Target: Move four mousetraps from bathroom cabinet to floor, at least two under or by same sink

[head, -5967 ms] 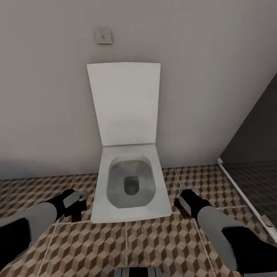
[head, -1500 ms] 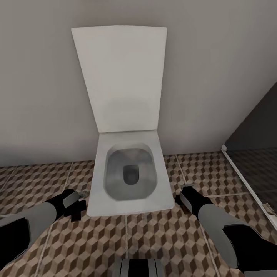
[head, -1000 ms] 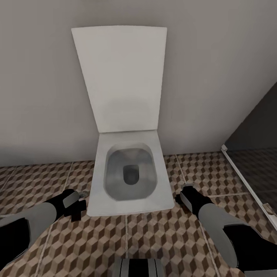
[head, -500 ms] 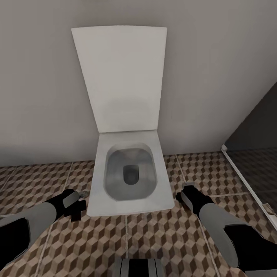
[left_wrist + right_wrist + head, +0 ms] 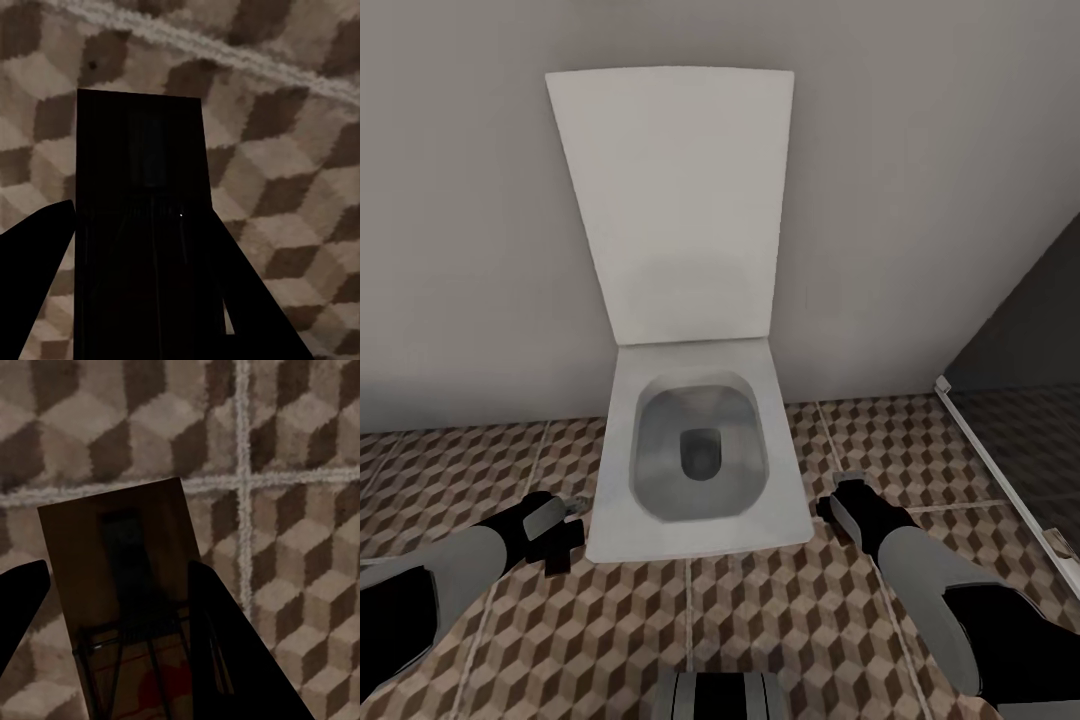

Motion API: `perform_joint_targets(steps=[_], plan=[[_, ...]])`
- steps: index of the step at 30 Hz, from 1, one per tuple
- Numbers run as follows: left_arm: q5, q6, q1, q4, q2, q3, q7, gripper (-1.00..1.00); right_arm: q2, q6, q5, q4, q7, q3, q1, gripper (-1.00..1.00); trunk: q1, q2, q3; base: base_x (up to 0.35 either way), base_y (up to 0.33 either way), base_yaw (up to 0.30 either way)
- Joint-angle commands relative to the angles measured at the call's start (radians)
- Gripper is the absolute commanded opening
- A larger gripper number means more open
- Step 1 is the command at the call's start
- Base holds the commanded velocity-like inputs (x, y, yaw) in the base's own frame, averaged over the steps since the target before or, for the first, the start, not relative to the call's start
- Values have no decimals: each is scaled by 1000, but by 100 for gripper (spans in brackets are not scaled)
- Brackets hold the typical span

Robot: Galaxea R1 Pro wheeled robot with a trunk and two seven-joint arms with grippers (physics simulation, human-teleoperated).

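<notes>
The wall (image 5: 920, 150) filled the upper frame, the toilet (image 5: 695, 470) stood at centre with its lid up, and the floor (image 5: 780, 620) ran across the bottom. My left gripper (image 5: 560, 530), lower left, was closed on a trap (image 5: 139, 225); my right gripper (image 5: 838, 512), lower right, clamped another trap (image 5: 120, 577). I judged this the carrying step. No sink was in sight, so next I needed to turn and find it before lowering either trap.
</notes>
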Motion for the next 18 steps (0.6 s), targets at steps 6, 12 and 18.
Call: perform_joint_targets(steps=[6,12,18], plan=[[8,1,-1,-4,1,-5,8,-100,0,7,-1,-2,-3,8,0,-100,0,0,-1,0,0,0],[8,1,-1,-4,-1,-5,8,-100,0,7,0,-2,-3,8,0,-100,0,0,-1,0,0,0],[8,1,-1,-4,-2,-5,8,-100,0,7,0,-3,-2,8,0,-100,0,0,-1,0,0,0]])
